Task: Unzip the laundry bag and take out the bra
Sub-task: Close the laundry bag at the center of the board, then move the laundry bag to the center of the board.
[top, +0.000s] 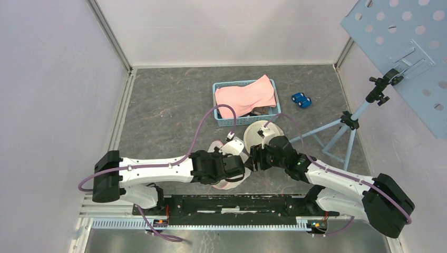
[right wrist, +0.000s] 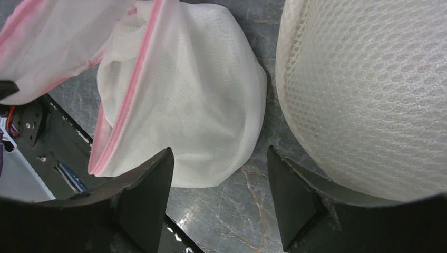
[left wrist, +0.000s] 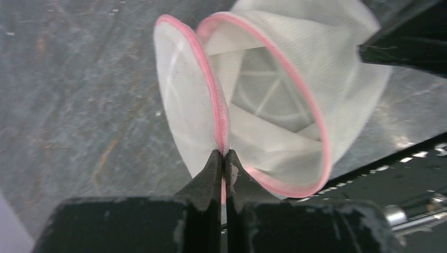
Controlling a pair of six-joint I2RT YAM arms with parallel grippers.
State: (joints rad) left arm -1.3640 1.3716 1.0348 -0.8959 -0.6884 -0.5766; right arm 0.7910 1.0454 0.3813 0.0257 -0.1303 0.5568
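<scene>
Left tool (left wrist: 223, 158): we are pinching it fully closed on the pink zipper edge (left wrist: 215, 105) of the laundry bag (left wrist: 284, 63), holding one flap up so that the mouth is gaping. Right tool (right wrist: 220, 158): we are holding it wide and gripping nothing, hovering low over the table (right wrist: 237, 211) between the bag's bulging side and a white honeycomb-textured dome (right wrist: 369, 89) just beside it. Location of goods: the bag is lying on the table between the two tools, near the table's near edge. We are seeing only pale ribs (left wrist: 269, 97) inside its mouth, and we cannot tell whether the bra is within or whether the dome is part of it. Hazards we are noting: the thin pinch on the zipper tape is risking a slip if the right tool drags on the mesh, letting the mouth fall shut. A reach inside is risking a finger snagging on mesh or ribs and hauling the whole bag along. Closing on the wrong white item is looking likely, both being alike in colour.
</scene>
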